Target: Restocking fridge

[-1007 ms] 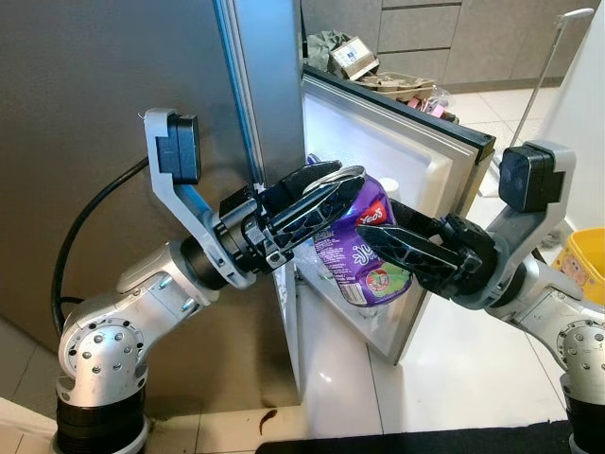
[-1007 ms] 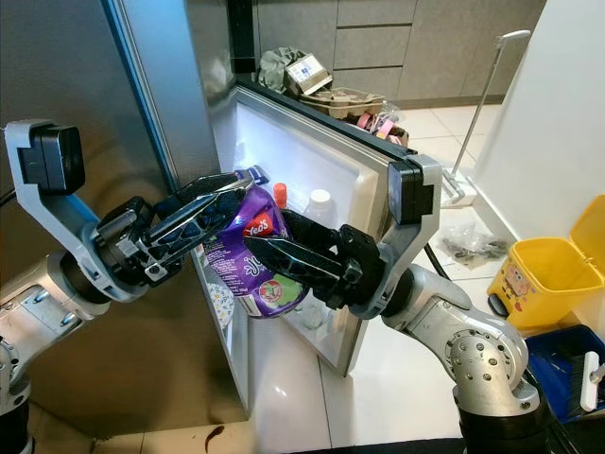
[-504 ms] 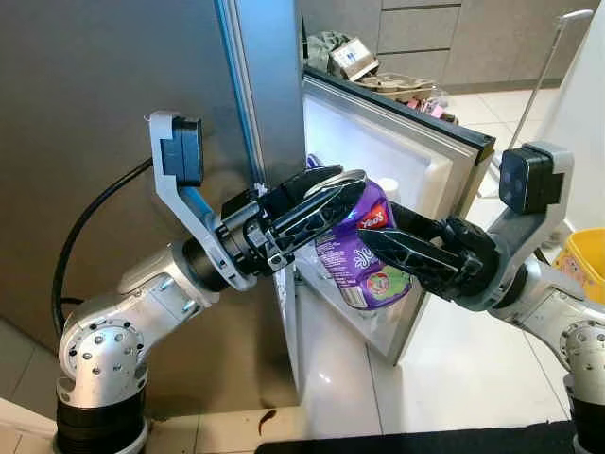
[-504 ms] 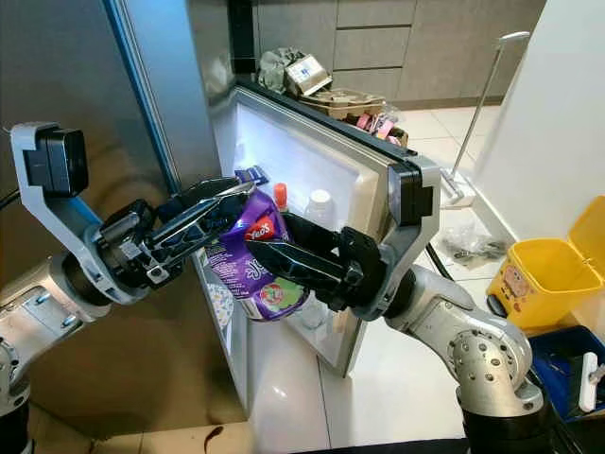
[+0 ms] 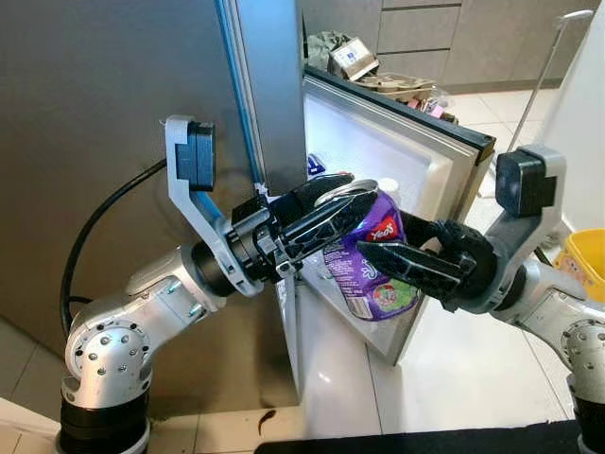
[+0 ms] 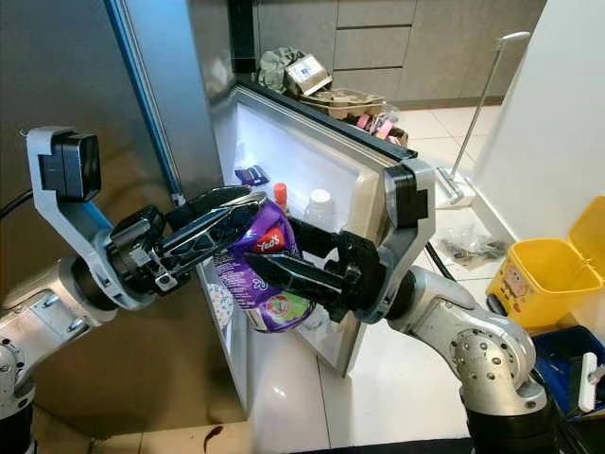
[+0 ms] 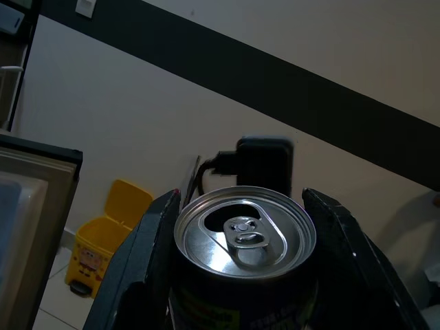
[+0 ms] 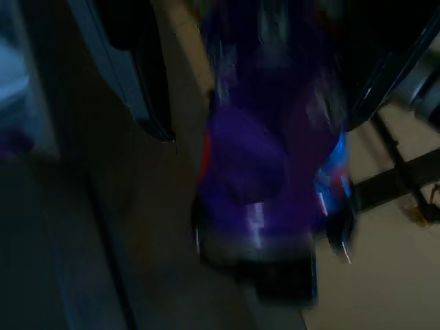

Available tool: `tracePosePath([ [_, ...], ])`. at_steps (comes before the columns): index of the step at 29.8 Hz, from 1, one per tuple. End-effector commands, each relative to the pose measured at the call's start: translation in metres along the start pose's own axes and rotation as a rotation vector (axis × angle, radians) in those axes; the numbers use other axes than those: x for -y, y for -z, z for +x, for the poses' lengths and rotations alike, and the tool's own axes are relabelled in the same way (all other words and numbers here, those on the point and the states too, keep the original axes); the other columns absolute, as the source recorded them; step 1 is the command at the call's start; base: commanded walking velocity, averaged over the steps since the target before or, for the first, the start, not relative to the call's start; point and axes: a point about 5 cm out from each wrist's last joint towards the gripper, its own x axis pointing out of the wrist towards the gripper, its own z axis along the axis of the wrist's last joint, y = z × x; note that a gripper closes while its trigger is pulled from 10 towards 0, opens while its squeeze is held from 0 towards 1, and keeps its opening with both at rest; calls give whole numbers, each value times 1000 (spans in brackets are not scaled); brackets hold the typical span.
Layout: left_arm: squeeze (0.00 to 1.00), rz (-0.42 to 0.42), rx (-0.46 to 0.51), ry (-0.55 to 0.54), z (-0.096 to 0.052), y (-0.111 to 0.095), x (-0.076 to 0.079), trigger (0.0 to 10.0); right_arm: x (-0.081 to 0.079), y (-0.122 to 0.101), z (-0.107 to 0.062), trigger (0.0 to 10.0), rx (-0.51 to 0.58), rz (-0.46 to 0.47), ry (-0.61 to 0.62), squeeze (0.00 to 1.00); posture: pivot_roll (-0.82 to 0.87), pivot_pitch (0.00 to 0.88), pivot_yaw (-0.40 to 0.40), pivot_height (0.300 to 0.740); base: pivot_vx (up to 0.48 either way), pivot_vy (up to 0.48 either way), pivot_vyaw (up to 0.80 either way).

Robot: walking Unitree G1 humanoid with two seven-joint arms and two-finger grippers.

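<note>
The left tool [image 5: 326, 216] is closed on the upper part of a purple can [image 5: 371, 260], its black fingers lying along both sides just under the silver lid. In the left wrist view the can [image 7: 244, 261] is seen clamped between the two fingers [image 7: 148, 265], with the pull-tab lid facing the camera. The right tool [image 5: 392, 260] is laid along the lower front of the same can; whether its fingers are pressed shut on it or merely cradling it cannot be told, and the right wrist view gives only a blurred purple shape [image 8: 271, 151].

The can is held in the air between the two tools, tilted, in front of the gap of the opened fridge door [image 5: 421, 165]. Beyond the tools, a white-capped bottle [image 6: 319, 210] and a red-capped one [image 6: 280, 196] are already standing in the lit door compartment. The restocking is judged to be partly done: this can has been picked up and brought to the fridge but has not yet been set on a shelf.

Compared with a second earlier, the left arm has moved only slightly, and the can has been carried slightly further toward the door and sits a little more upright.
</note>
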Motion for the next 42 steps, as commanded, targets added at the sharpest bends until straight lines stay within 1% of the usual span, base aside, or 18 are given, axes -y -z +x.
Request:
tracePosePath([
  [1,0,15,-30,40,3,1,7,10000,0,12,-2,10000,-65,44,-7,0,-76,95,-5,740,0,0,0],
  [2,0,15,-30,40,3,1,7,10000,0,12,-2,10000,-65,44,-7,0,-76,95,-5,740,0,0,0],
  [5,0,22,-47,53,4,2,10,10000,-1,20,-8,10000,-125,73,-4,0,-78,98,-6,740,0,0,0],
  [12,0,22,-75,72,5,7,12,10000,-1,25,-13,10000,-172,94,-4,0,-78,98,-6,740,0,0,0],
  [16,0,23,-104,81,5,11,13,10000,0,23,-12,10000,-179,88,-4,0,-83,99,-7,740,0,0,0],
  [18,0,16,-147,96,3,18,15,10000,1,23,-12,10000,-198,80,-12,0,-81,102,-7,740,0,0,0],
  [20,0,16,-147,96,3,18,15,10000,1,23,-12,10000,-198,80,-12,0,-81,102,-7,740,0,0,0],
  [24,0,23,-247,122,-1,31,18,10000,1,23,-14,10000,-260,67,-26,0,-81,101,-8,740,0,0,0],
  [26,0,36,-276,123,-2,34,17,10000,0,22,-15,10000,-278,58,-28,0,-85,103,-7,740,0,0,0],
  [31,0,45,-289,127,-3,35,16,10000,0,21,-17,10000,-290,49,-28,0,-87,104,-7,740,0,0,0],
  [33,0,46,-309,140,-4,39,18,10000,0,21,-19,10000,-302,44,-23,0,-88,105,-9,740,0,0,0],
  [38,0,41,-311,154,-2,42,19,10000,0,23,-20,10000,-318,41,-26,0,-89,101,-8,740,0,0,0],
  [42,0,49,-344,177,-4,47,21,10000,1,26,-19,10000,-351,32,-38,0,-87,98,-9,740,0,0,0],
])
